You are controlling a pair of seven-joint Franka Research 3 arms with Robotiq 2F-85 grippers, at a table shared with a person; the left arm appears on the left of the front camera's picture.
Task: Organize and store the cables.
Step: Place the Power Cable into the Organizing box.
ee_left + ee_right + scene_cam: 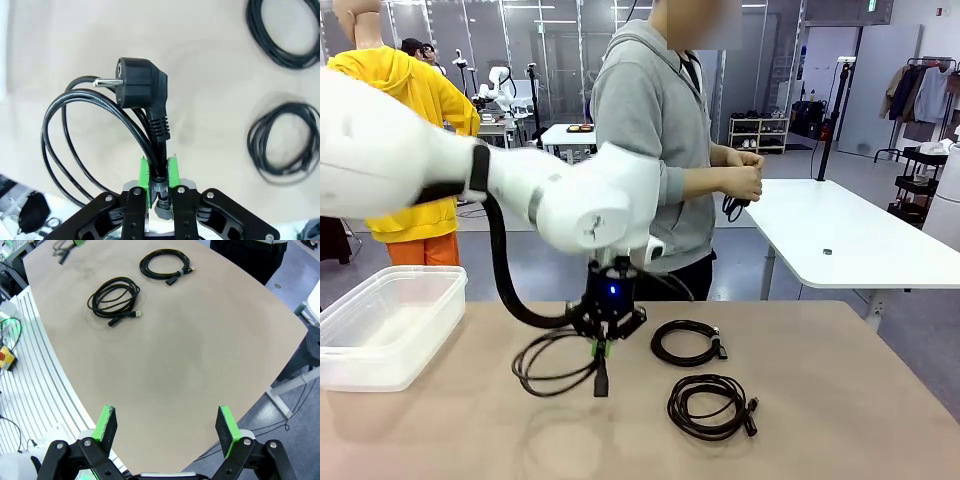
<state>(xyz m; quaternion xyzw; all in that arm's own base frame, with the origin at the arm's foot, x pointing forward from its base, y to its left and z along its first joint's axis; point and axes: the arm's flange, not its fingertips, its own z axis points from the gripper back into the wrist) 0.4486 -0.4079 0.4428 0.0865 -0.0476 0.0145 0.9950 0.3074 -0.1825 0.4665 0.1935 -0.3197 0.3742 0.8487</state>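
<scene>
— At the table's (pixel 840 400) left end, item one?
— Clear plastic bin (pixel 390 320), standing on the tabletop.
— Next, toward the middle?
— Left gripper (pixel 602 352), pointing straight down, pads (pixel 144 172) clamped narrow on the held cable (pixel 555 362) just behind its plug (pixel 601 380). Plug's long axis is vertical, hanging below the fingertips. In the left wrist view its prongs turn toward picture left. Loops trail to the gripper's left, low over the table; whether they touch it cannot be told.
— Right of that?
— Two coils lying flat, near each other yet apart: rear coil (pixel 688 343), front coil (pixel 712 405), plug ends at their right sides.
— Beyond the table?
— Person's hands (pixel 745 180), holding another black cable (pixel 732 207).
— Right gripper (pixel 167 422)?
— Jaws wide, nothing between them, above the tabletop.
</scene>
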